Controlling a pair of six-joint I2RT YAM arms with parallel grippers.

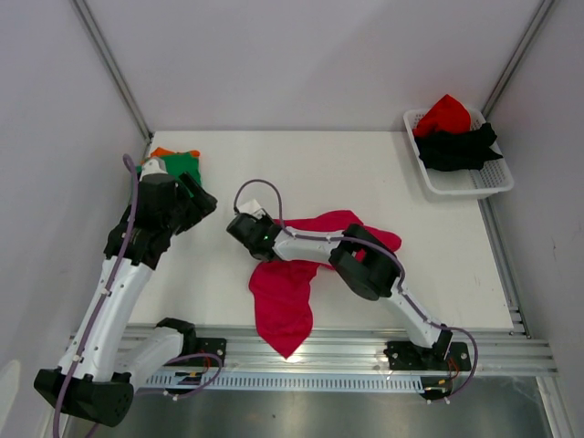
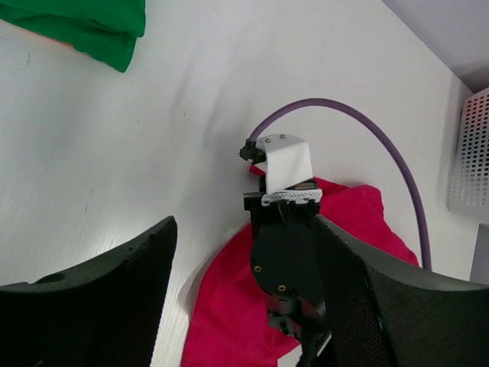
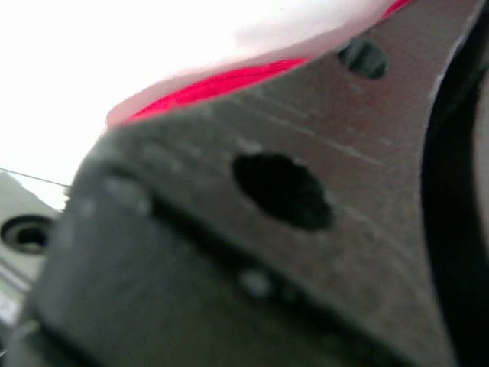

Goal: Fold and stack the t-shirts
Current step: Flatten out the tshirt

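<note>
The right gripper (image 1: 245,230) is clenched tight, tips down at the left edge of the pink shirt (image 1: 283,306). Its wrist view is a blur of dark finger (image 3: 252,229) with a sliver of pink cloth behind it, so whether any cloth is pinched cannot be told. The right arm lies low across the shirt's upper part.

The pink shirt is crumpled and unfolded in the middle of the table (image 1: 365,173). One lobe spreads right, and a long tapering flap runs toward the arm bases and hangs over the near edge onto the metal rail (image 1: 493,351).

The left gripper (image 1: 201,199) hangs spread wide with nothing between its fingers, just beside the green shirt (image 1: 185,166). That shirt lies folded on an orange shirt (image 1: 162,152) at the far left corner.

At the far right corner, the basket (image 1: 461,187) holds a red shirt (image 1: 444,114) and a black shirt (image 1: 459,148), both bunched. Bare table stretches between the stack and the basket, and right of the pink shirt.
</note>
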